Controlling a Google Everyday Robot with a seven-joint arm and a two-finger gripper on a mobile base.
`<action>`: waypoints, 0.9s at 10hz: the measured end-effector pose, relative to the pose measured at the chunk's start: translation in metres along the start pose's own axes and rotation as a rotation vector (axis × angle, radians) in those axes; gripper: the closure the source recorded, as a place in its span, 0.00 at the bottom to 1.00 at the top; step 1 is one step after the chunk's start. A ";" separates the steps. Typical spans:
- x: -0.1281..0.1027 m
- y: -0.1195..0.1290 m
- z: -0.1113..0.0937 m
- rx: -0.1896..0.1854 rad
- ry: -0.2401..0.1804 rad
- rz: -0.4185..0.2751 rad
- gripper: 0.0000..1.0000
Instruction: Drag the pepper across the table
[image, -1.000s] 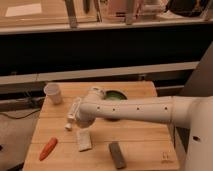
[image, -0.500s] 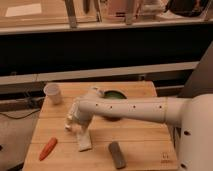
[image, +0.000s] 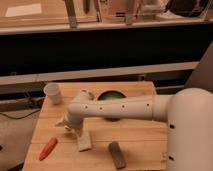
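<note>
The pepper (image: 48, 148) is a small orange-red tapered vegetable lying near the front left corner of the light wooden table (image: 142, 137). My gripper (image: 67, 125) is at the end of the white arm (image: 120, 108), which reaches in from the right. The gripper hangs low over the table's left part, a short way up and to the right of the pepper and apart from it.
A white cup (image: 52, 93) stands at the back left corner. A dark green bowl (image: 111, 95) sits at the back middle, partly behind the arm. A white rectangular block (image: 84, 141) lies just right of the gripper. A grey bar (image: 117, 154) lies at the front middle.
The gripper has moved slightly left and down, closer to the pepper. The pepper and the other objects have not moved.
</note>
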 end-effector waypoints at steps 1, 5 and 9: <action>-0.005 -0.005 0.003 0.001 -0.006 -0.006 0.20; -0.018 -0.021 0.013 0.012 -0.034 0.007 0.20; -0.026 -0.030 0.024 -0.021 -0.047 0.085 0.20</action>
